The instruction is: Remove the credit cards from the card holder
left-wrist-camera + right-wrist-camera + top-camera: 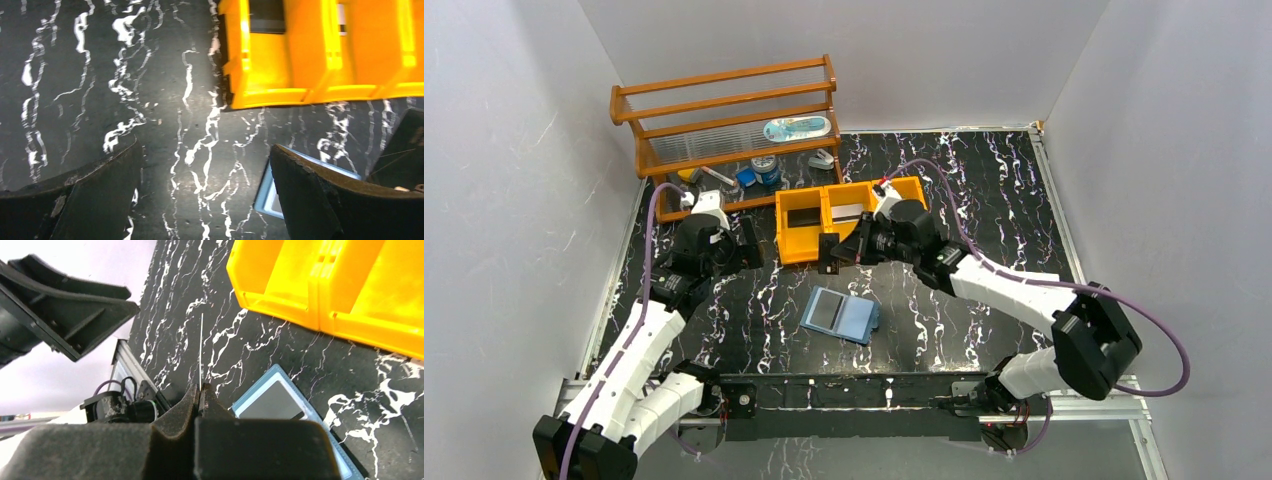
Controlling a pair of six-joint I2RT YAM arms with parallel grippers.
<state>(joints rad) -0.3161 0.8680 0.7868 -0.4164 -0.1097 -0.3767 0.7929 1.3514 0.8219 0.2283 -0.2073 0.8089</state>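
The light blue card holder [842, 315] lies open on the black marbled table, with a grey credit card [825, 311] in its left pocket. It also shows in the right wrist view [250, 399] and partly behind a finger in the left wrist view [263, 199]. My right gripper [834, 250] is shut on a thin credit card [201, 347], seen edge-on, and holds it above the table between the holder and the orange tray [796, 252]. My left gripper [749, 245] is open and empty over bare table to the left [205, 195].
The orange three-compartment tray [270, 85] holds a dark card [804, 215] in its left bin and a silver card [848, 210] in the middle one. A wooden rack [724, 120] with small items stands at the back left. White walls enclose the table.
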